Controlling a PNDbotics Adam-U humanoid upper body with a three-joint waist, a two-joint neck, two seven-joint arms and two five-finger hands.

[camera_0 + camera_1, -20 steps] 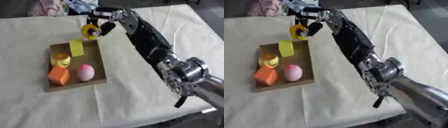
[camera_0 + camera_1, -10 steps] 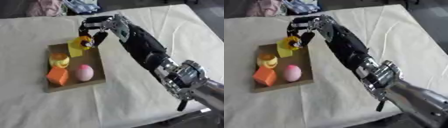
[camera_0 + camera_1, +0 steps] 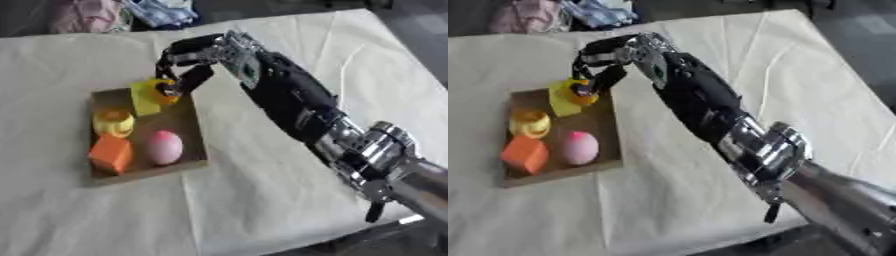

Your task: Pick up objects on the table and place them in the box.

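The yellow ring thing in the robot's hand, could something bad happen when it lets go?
Maybe. The right hand holds the yellow-orange ring right over the box's far corner, partly above the yellow block. If dropped there, it might land on the block and tip or roll out over the edge onto the white cloth. The box is also quite full, with the orange block, pink ball and yellow cup-shaped thing inside.

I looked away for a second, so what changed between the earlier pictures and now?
The right hand carried the yellow-orange ring from beyond the box's far edge down over the box, above the yellow-green block; it still holds the ring. The yellow toy, orange block and pink ball stayed put.
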